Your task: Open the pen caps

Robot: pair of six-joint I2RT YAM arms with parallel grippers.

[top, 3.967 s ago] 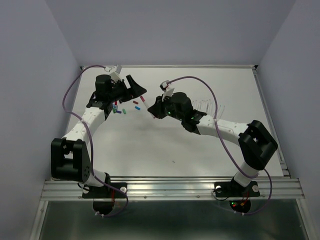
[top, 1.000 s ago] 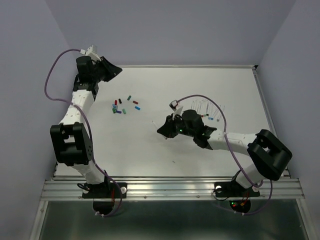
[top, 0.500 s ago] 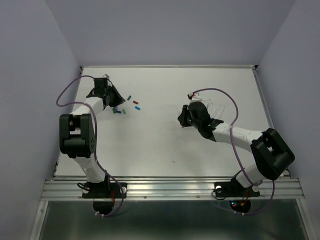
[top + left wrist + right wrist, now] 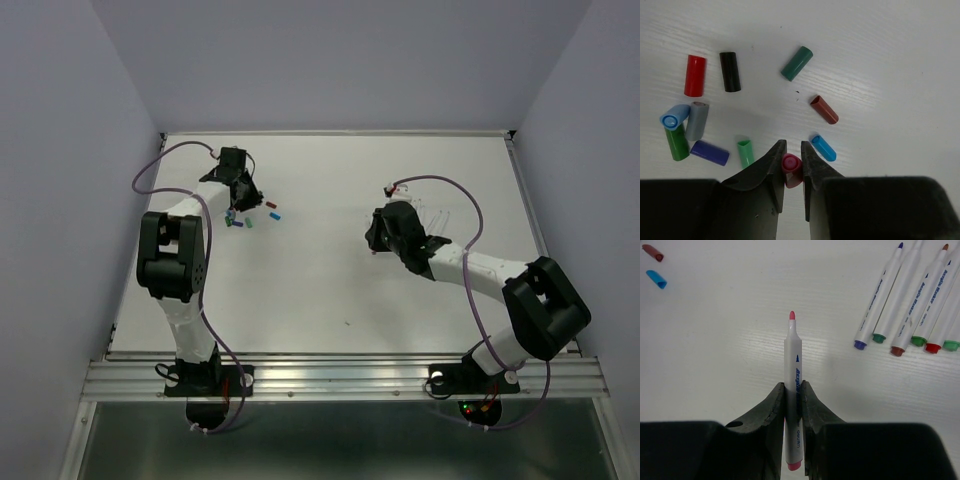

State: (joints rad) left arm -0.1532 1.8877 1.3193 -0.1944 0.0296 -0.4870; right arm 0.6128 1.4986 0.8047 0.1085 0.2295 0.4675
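Left wrist view: I see left gripper (image 4: 791, 150) clenched on a pink cap (image 4: 791, 167), lower centre; ten loose caps (image 4: 730, 71) on the table (image 4: 880, 60) | Right wrist view: right gripper (image 4: 793, 387) grasps one uncapped pink-tipped pen (image 4: 792, 365), centre; six pens (image 4: 905, 305) upper right, cut off | Overhead: fingertips hidden, caps mere specks.

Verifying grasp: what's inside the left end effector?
A pink cap, open end toward the camera, is pinched in the left end effector. Its lower end shows between the fingers.
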